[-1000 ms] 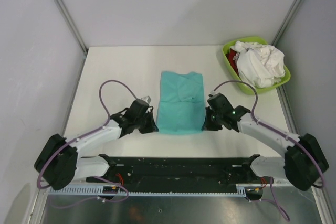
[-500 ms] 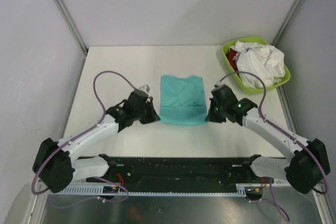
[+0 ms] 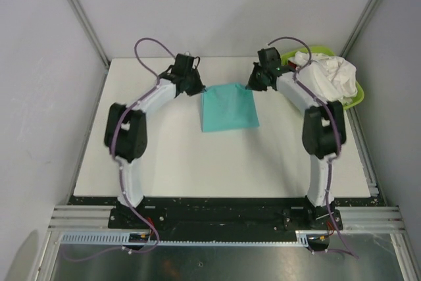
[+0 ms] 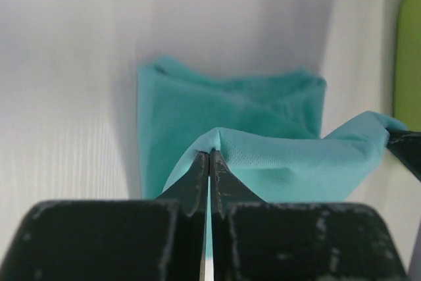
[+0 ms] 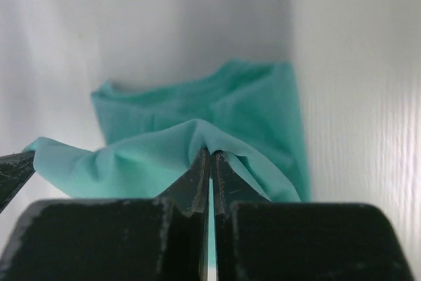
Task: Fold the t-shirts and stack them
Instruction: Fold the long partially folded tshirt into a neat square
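The teal t-shirt (image 3: 227, 108) lies folded on the white table, its far edge lifted between both grippers. My left gripper (image 3: 200, 88) is shut on the far left corner; in the left wrist view its jaws (image 4: 209, 156) pinch the teal cloth (image 4: 276, 162). My right gripper (image 3: 250, 86) is shut on the far right corner; in the right wrist view it (image 5: 210, 153) pinches the cloth (image 5: 151, 156). White t-shirts (image 3: 325, 77) with a bit of red (image 3: 290, 67) sit heaped in the lime-green basin (image 3: 355, 102).
The basin stands at the far right corner of the table (image 3: 164, 156), close to my right arm. Grey walls and metal posts enclose the table. The basin's green rim shows at the right edge of the left wrist view (image 4: 409, 57).
Both grippers have carried the shirt's near edge from the near side up and over to the far side, folding the teal shirt onto itself. Both arms are now stretched far out.
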